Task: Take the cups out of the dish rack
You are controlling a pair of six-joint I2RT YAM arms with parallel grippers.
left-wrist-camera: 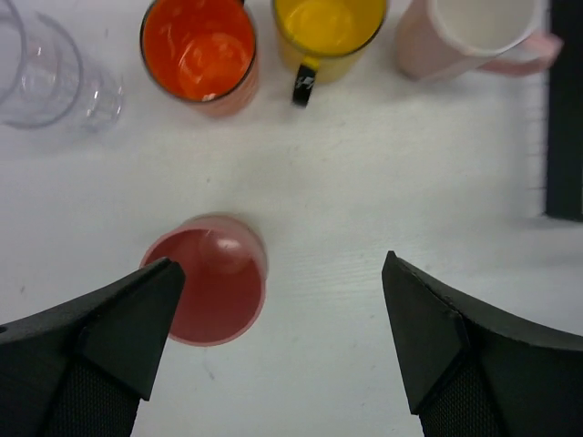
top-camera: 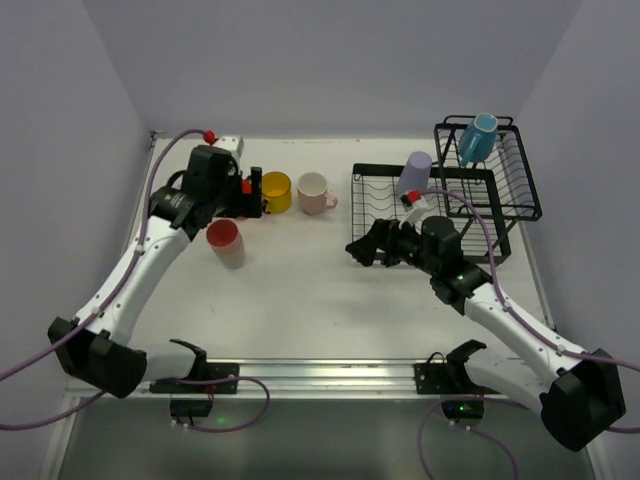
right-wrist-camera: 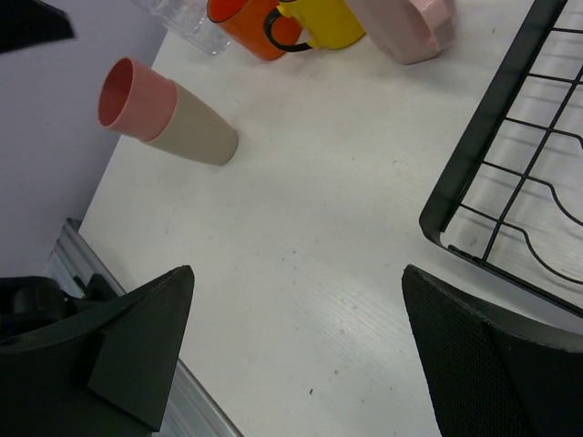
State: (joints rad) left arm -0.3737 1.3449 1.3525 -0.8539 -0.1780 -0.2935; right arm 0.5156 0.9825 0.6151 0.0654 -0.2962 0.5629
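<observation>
The salmon-pink tumbler [top-camera: 225, 241] stands upright on the table. My left gripper [left-wrist-camera: 282, 264] hangs open above it, and the tumbler [left-wrist-camera: 214, 278] shows just inside its left finger, free of both fingers. Behind it in a row stand the clear glass [left-wrist-camera: 46, 73], the orange mug [left-wrist-camera: 199, 50], the yellow mug [top-camera: 275, 191] and the pale pink mug [top-camera: 315, 193]. The lavender tumbler [top-camera: 414, 173] rests on the dish rack [top-camera: 495, 215]. The blue mug [top-camera: 478, 137] sits in its raised basket. My right gripper [right-wrist-camera: 298, 273] is open and empty over bare table, left of the rack's corner [right-wrist-camera: 492, 118].
A white block with a red knob [top-camera: 222, 142] is mounted on my left gripper. Grey walls close in the table at the back and sides. A metal rail [top-camera: 320, 375] runs along the near edge between the arm bases.
</observation>
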